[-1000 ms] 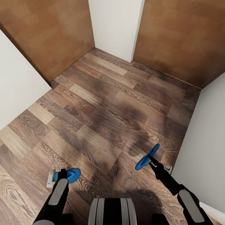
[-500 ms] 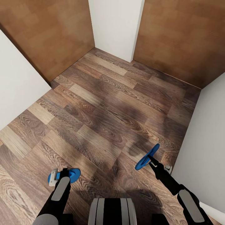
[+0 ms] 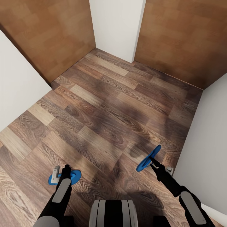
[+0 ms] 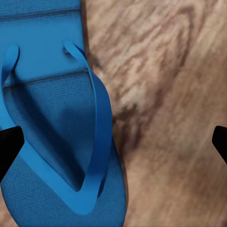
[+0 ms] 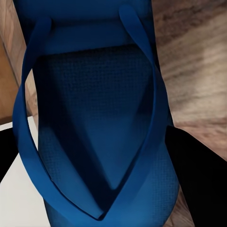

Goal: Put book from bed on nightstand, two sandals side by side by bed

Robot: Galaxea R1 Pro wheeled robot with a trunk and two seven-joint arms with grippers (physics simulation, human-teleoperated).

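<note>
While the head view looks down on a brown wood-plank floor (image 3: 104,119) between two plain brown wooden doors (image 3: 53,31), the right gripper (image 3: 153,163) holds one bright blue flip-flop sandal (image 3: 148,158) tilted up off the planks, jaws clamped on it. Right wrist view: dark fingers (image 5: 198,179) flank its sole. The left gripper (image 3: 61,173) is spread wide; the other blue sandal (image 4: 52,127) lies flat, ungripped.

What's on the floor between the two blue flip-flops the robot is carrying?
Nothing: in the head view, only bare wood-plank floor separates the left sandal from the right sandal.
</note>
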